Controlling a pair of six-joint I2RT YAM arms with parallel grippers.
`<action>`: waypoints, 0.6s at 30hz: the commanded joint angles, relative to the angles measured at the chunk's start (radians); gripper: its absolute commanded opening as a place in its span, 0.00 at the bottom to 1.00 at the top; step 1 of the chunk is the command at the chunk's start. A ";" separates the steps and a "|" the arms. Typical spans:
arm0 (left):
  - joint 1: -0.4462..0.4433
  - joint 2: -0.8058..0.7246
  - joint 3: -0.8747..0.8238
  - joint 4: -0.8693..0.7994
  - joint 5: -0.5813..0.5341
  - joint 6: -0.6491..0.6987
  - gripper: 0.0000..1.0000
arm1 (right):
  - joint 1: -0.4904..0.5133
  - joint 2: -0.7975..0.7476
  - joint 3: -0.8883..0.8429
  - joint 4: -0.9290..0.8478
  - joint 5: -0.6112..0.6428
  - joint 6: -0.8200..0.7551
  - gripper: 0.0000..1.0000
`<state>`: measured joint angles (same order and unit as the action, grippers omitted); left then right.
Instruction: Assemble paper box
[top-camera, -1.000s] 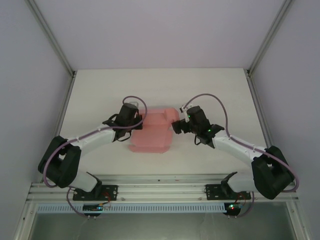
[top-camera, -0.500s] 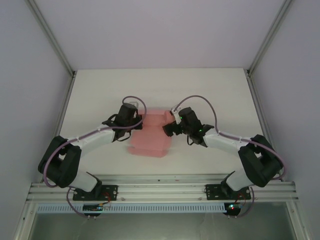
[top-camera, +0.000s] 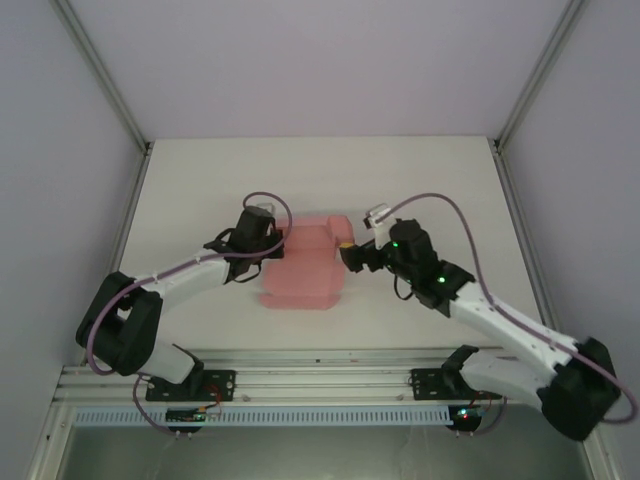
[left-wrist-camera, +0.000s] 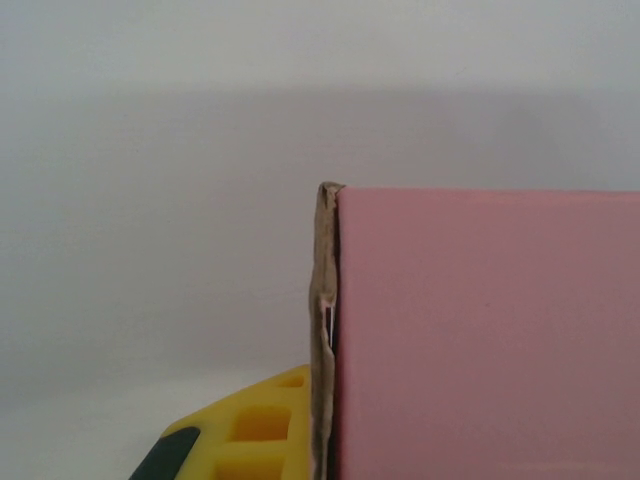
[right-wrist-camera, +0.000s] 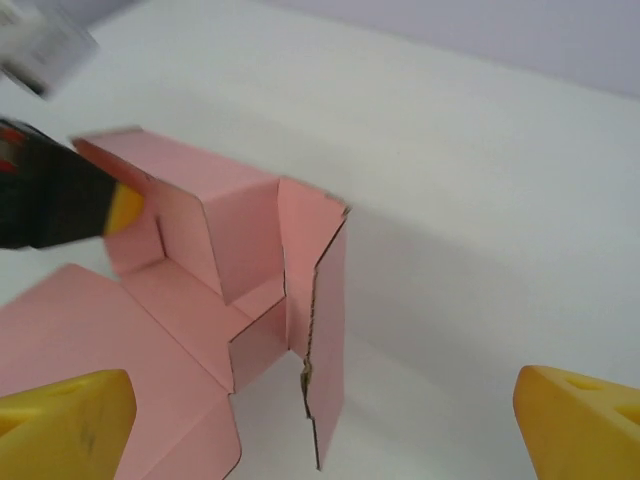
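At mid-table (top-camera: 200, 190) the paper box (top-camera: 305, 270) sits between my two arms, half folded, with its flat sheet toward the arm bases. My left gripper (top-camera: 280, 243) is clamped on the box's left wall. Its wrist camera has the pink panel face-on beside one yellow finger (left-wrist-camera: 255, 435), the other finger hidden behind the paper. My right gripper (top-camera: 347, 252) is spread wide, just off the box's right edge. Half a second ago it reached further in over that edge, and its arm has since swung out to the right. From above the box looks like a flat pink patch. The right wrist camera shows raised walls around a pink floor and a ragged brown cut edge.
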<state>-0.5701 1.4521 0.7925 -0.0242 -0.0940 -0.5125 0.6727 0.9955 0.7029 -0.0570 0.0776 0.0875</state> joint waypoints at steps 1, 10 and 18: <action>0.005 -0.044 -0.014 0.034 0.032 0.028 0.00 | -0.069 -0.091 -0.037 -0.108 -0.033 0.059 0.99; 0.004 -0.084 -0.057 0.114 0.113 0.062 0.00 | -0.369 0.048 0.027 -0.173 -0.323 0.146 0.99; 0.004 -0.063 -0.047 0.122 0.134 0.060 0.00 | -0.221 0.318 0.160 -0.091 -0.481 0.042 0.95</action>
<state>-0.5686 1.3945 0.7406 0.0608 0.0101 -0.4610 0.4000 1.2762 0.8047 -0.1837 -0.3107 0.1799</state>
